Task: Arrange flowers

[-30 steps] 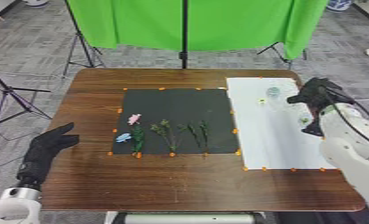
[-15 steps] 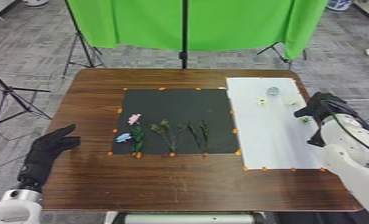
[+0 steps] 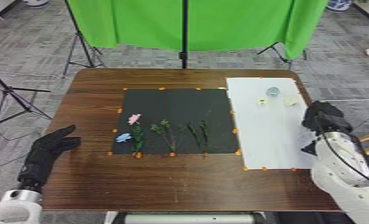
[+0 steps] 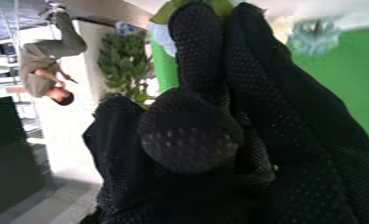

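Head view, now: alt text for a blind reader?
Black mat on a brown table holds a pink flower, a blue flower and green sprigs; a white sheet to its right bears small pale pieces. Left hand is at the table's left side, right hand by the sheet's right edge.

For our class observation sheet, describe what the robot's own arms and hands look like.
The left white, rounded arm and right white, rounded arm bear a left hand and right hand in black fabric gloves, the right's finely perforated. A thin black cable follows the right arm.
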`<state>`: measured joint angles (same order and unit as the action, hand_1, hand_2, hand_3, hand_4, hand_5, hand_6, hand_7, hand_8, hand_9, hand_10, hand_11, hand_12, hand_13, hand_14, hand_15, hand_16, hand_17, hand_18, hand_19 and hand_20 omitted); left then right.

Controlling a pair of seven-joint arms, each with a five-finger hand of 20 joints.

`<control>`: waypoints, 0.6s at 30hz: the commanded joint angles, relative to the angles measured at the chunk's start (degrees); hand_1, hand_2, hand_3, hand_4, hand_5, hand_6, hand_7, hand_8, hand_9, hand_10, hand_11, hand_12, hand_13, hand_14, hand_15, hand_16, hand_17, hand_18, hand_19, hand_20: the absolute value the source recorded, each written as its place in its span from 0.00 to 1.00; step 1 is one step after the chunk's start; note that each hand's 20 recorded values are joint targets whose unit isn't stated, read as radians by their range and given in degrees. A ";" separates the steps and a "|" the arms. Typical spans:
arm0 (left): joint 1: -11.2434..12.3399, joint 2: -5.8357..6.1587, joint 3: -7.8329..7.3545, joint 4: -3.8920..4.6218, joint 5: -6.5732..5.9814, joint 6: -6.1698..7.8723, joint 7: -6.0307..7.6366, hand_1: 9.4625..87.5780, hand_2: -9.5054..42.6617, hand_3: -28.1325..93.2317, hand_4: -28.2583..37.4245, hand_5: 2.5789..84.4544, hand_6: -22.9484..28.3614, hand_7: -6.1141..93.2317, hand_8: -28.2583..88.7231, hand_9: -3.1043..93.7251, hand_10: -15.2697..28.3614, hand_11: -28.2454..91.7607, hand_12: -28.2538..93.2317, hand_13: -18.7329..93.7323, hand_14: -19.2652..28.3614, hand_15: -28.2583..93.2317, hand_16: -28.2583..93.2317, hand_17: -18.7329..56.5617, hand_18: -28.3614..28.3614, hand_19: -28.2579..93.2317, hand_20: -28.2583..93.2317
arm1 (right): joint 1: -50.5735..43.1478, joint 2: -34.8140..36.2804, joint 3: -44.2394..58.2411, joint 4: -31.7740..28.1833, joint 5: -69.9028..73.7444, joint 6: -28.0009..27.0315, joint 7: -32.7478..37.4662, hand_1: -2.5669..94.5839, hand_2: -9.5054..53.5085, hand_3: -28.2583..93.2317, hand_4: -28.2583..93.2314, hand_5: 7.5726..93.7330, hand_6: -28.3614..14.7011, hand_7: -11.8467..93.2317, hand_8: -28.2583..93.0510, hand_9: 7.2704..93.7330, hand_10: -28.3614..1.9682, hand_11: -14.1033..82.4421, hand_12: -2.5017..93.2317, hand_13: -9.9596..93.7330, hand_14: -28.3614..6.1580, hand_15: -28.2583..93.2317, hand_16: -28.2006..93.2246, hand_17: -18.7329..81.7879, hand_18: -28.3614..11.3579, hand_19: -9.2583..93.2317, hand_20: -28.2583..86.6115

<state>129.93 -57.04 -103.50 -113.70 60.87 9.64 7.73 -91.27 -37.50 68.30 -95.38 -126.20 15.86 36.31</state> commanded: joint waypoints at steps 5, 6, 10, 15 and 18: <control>0.75 0.21 -0.44 -0.05 0.16 -0.69 -0.90 0.17 0.68 0.77 0.00 0.51 0.61 0.14 0.19 0.55 0.71 0.40 0.32 0.54 0.81 0.38 0.20 0.41 0.71 0.33 0.35 | 15.46 1.36 -3.26 -11.67 -3.23 6.96 -1.40 0.69 0.00 0.70 0.10 0.81 0.62 0.37 0.33 0.95 0.65 0.28 0.51 0.98 0.81 0.72 0.52 0.80 0.34 1.00 0.72; 0.64 0.34 -0.38 0.00 0.21 -0.81 -0.93 0.17 0.68 0.77 0.00 0.51 0.61 0.14 0.19 0.55 0.71 0.40 0.32 0.54 0.81 0.38 0.20 0.41 0.71 0.33 0.35 | 17.88 0.94 -4.79 -12.69 -2.82 8.18 -2.85 0.69 0.00 0.70 0.10 0.81 0.62 0.37 0.33 0.95 0.65 0.28 0.51 0.98 0.81 0.72 0.52 0.80 0.34 1.00 0.72; 0.12 0.56 0.01 0.26 0.24 -1.04 -0.83 0.17 0.68 0.77 0.00 0.51 0.61 0.14 0.19 0.55 0.71 0.40 0.32 0.54 0.81 0.38 0.20 0.41 0.71 0.33 0.35 | 28.32 -2.33 -14.17 -14.82 -0.81 11.63 -8.28 0.69 0.00 0.70 0.10 0.81 0.62 0.37 0.33 0.95 0.65 0.28 0.52 0.98 0.81 0.72 0.53 0.80 0.35 1.00 0.72; -0.63 0.94 0.45 0.59 0.27 -1.23 -0.90 0.17 0.68 0.77 0.00 0.51 0.62 0.14 0.19 0.55 0.71 0.40 0.32 0.54 0.81 0.38 0.20 0.41 0.71 0.33 0.35 | 39.36 -7.90 -27.12 -13.33 6.48 9.16 -15.33 0.69 0.00 0.70 0.10 0.81 0.62 0.37 0.33 0.95 0.66 0.27 0.52 0.98 0.82 0.72 0.53 0.80 0.36 1.00 0.73; -1.12 1.22 0.57 0.78 0.24 -1.28 -0.99 0.17 0.68 0.77 0.00 0.51 0.61 0.14 0.19 0.55 0.71 0.40 0.32 0.54 0.81 0.38 0.20 0.41 0.71 0.33 0.35 | 45.30 -10.76 -35.40 -11.23 10.05 7.28 -18.88 0.69 0.00 0.70 0.10 0.81 0.63 0.37 0.33 0.95 0.66 0.27 0.52 0.98 0.82 0.73 0.53 0.80 0.36 1.00 0.73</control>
<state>129.59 -56.28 -103.46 -113.58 60.87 9.20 7.44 -64.45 -39.49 49.12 -106.52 -121.70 28.13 23.24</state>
